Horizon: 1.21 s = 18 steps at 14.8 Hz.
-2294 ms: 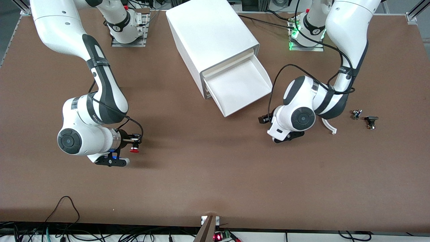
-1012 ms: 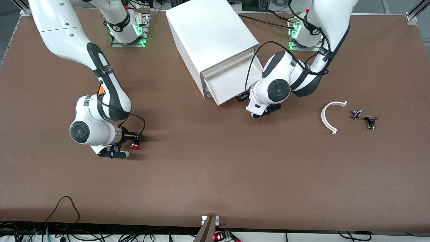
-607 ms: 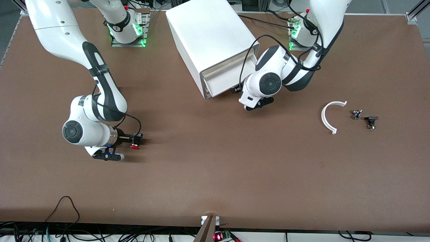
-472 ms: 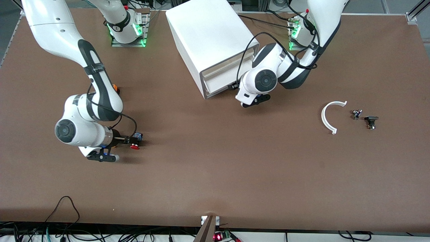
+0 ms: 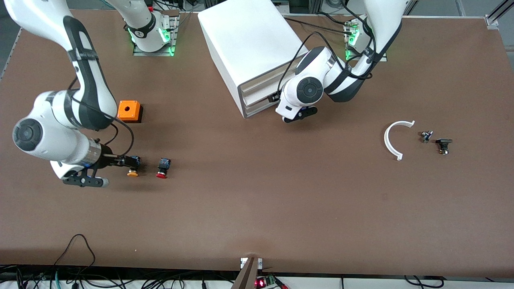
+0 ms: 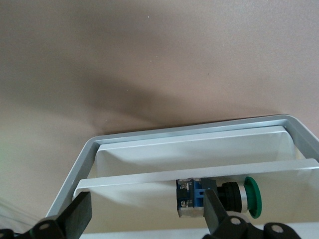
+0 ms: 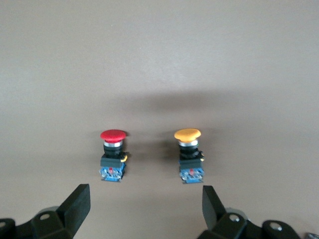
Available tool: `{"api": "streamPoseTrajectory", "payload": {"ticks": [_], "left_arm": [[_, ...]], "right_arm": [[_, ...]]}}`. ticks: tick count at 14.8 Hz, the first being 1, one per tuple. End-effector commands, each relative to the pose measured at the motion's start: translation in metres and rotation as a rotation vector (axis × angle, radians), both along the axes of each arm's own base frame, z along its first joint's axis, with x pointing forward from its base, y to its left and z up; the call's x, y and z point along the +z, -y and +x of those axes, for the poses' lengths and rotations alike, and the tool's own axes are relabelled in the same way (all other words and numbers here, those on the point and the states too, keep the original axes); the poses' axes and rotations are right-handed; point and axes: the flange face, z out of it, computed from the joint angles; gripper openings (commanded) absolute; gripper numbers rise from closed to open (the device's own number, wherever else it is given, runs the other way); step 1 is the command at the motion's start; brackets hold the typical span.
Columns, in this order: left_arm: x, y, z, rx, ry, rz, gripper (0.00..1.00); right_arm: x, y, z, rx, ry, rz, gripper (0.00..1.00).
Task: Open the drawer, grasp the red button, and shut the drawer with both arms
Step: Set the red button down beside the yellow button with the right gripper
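At the front of the white cabinet (image 5: 253, 44), the left hand (image 5: 276, 97) is against the drawer (image 5: 257, 96), which looks pushed nearly or fully in. Its fingers (image 6: 77, 219) are spread wide and grip nothing. Its wrist view looks into a tray holding a green-capped button (image 6: 219, 198).

Toward the right arm's end of the table (image 5: 257, 208), the right hand (image 5: 130, 162) is well above the table, fingers (image 7: 75, 204) apart and empty. The red button (image 5: 162, 167) stands free on the table beside an orange-yellow button (image 5: 133, 172), which sits well below the hand's tips. An orange cube (image 5: 129, 111) lies farther from the front camera.

Judging by this, the button is out and the closing is almost done. Whether the drawer is fully shut is hidden by the left arm.
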Motion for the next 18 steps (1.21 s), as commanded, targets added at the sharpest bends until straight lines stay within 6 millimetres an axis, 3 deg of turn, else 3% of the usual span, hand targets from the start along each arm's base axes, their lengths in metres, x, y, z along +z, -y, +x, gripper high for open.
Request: {"api": "streamPoseTrajectory", "payload": {"ticks": [1, 7, 11, 14, 18], "left_arm": [[0.013, 0.007, -0.015, 0.005, 0.0, -0.012, 0.99], [0.01, 0.009, -0.021, -0.003, -0.009, -0.008, 0.99], [0.013, 0.004, -0.013, 0.01, -0.003, -0.013, 0.99], [0.021, -0.015, 0.007, 0.04, 0.021, -0.015, 0.99], [0.057, -0.044, 0.048, 0.051, 0.078, -0.02, 0.99]], "right_arm": [[0.039, 0.004, -0.029, 0.013, 0.025, -0.017, 0.99], [0.129, 0.008, -0.054, 0.015, 0.0, -0.04, 0.99], [0.174, 0.002, -0.064, 0.032, 0.031, -0.042, 0.99], [0.206, 0.007, -0.072, 0.017, -0.027, -0.044, 0.99], [0.246, 0.002, -0.095, 0.037, 0.019, -0.041, 0.99]]}}
